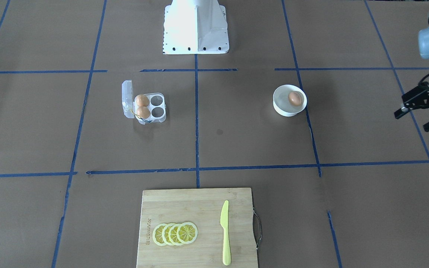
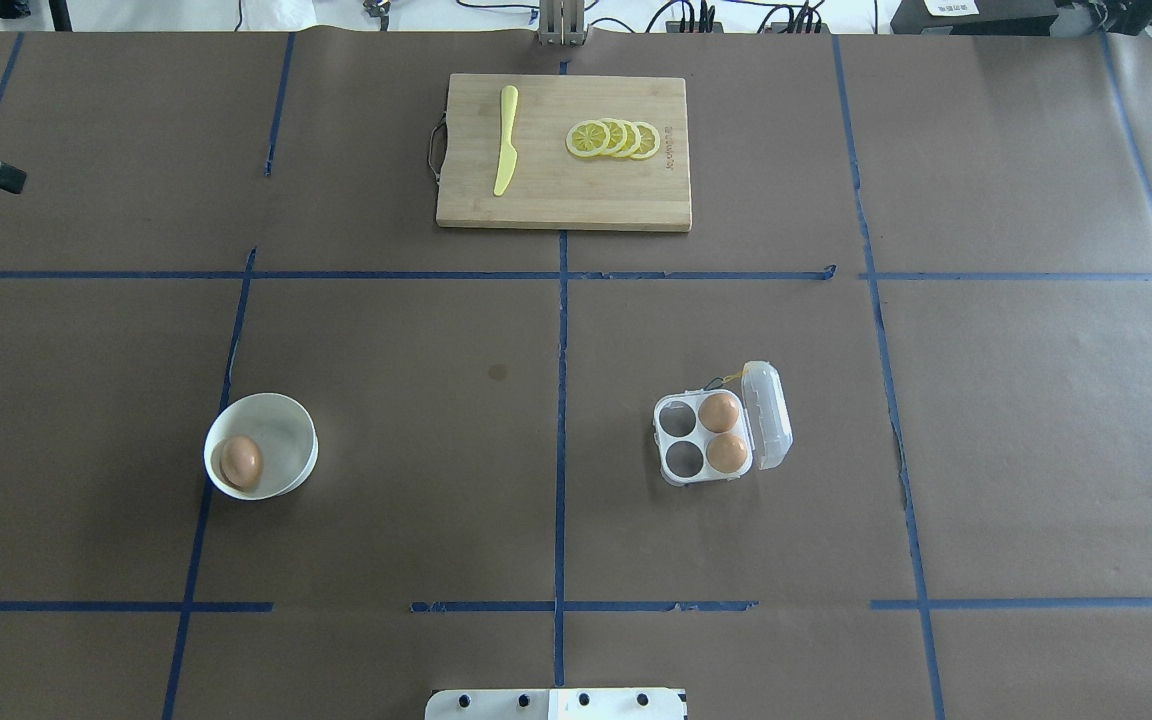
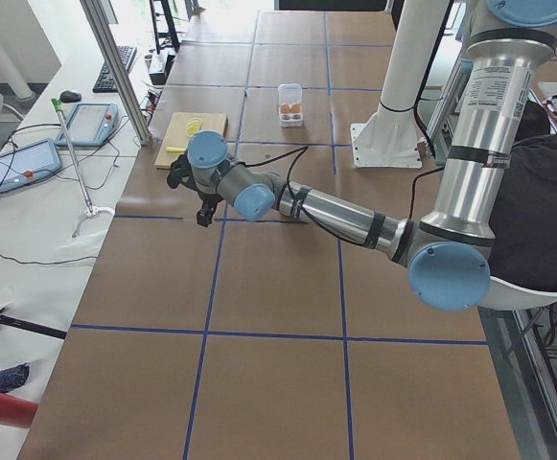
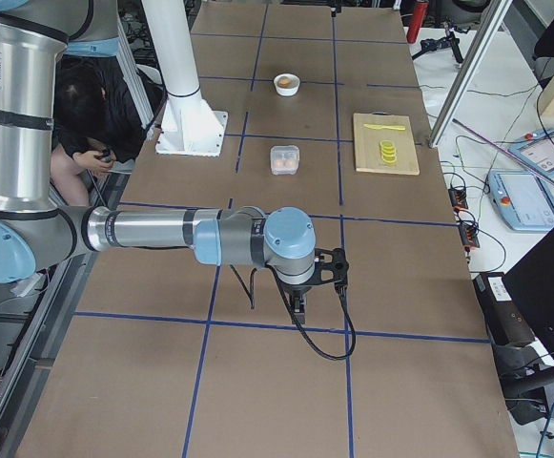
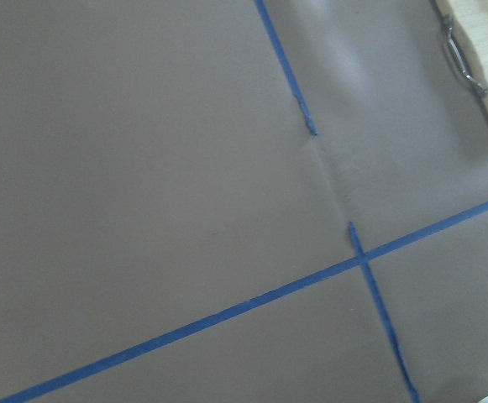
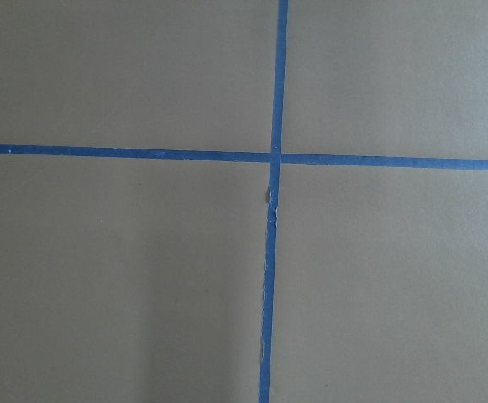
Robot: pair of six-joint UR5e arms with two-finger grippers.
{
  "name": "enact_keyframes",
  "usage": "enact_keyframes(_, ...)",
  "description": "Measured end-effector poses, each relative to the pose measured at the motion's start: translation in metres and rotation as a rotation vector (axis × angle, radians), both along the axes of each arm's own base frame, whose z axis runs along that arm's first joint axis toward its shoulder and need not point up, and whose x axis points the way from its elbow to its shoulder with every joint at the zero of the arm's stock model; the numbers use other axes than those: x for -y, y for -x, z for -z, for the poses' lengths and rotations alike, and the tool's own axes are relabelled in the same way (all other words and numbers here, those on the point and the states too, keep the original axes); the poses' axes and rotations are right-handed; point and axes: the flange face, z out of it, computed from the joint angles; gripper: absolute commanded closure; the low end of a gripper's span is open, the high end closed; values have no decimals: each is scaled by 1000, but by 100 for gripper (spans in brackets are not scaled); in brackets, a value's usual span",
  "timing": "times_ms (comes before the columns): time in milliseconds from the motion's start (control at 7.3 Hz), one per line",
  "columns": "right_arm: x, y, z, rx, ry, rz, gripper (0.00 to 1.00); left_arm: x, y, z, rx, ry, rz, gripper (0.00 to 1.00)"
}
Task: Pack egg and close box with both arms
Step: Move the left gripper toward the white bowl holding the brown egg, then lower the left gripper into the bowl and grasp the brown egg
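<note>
Looking across from the operators' side, we see the egg [image 1: 295,98] lying in a round white bowl [image 1: 288,112] on the table [image 1: 237,141], well apart from the box [image 1: 158,111]. The box has its lid [image 1: 127,100] swung open. Two other brown eggs [image 1: 142,101] fill the cups beside the hinge, and the other two cups are empty. The left claw [image 1: 413,120] hangs at the picture's right edge, away from the bowl, its fingers wide and holding nothing. A cutting board [image 1: 199,208] carries lemon slices [image 1: 175,233] and a yellow knife [image 1: 225,232].

From overhead, we find the bowl on the robot's left half and the box on its right half.

From the left end, the left arm [image 3: 336,216] stretches low over the table.

From the right end, the right arm [image 4: 153,229] reaches out with the right claw [image 4: 300,298] pointing down near a blue tape line [image 4: 257,324]; it is wide open.

Both wrist views show brown table and blue tape, and the left one also catches the board's handled corner.
</note>
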Motion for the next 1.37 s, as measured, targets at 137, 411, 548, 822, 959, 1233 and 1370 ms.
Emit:
enact_keyframes(137,1,1,0,-7,-2,3,0,-21,-37,27,0,48,47,0)
enact_keyframes(411,3,3,-3,-9,2,9,0,-70,-98,60,-23,200,137,2)
enact_keyframes(548,1,3,-13,-8,15,10,0,-92,-126,69,-31,284,185,4)
enact_keyframes(822,2,3,-21,-9,9,10,0,-127,-179,73,-17,412,266,15)
enact_keyframes(959,3,4,-20,-6,4,9,0,-142,-205,68,27,454,307,18)
enact_keyframes(1233,5,4,-16,-2,-4,8,0,-163,-241,57,121,486,358,25)
enact_keyframes(1370,6,4,-15,2,-7,8,0,-169,-251,52,148,489,357,26)
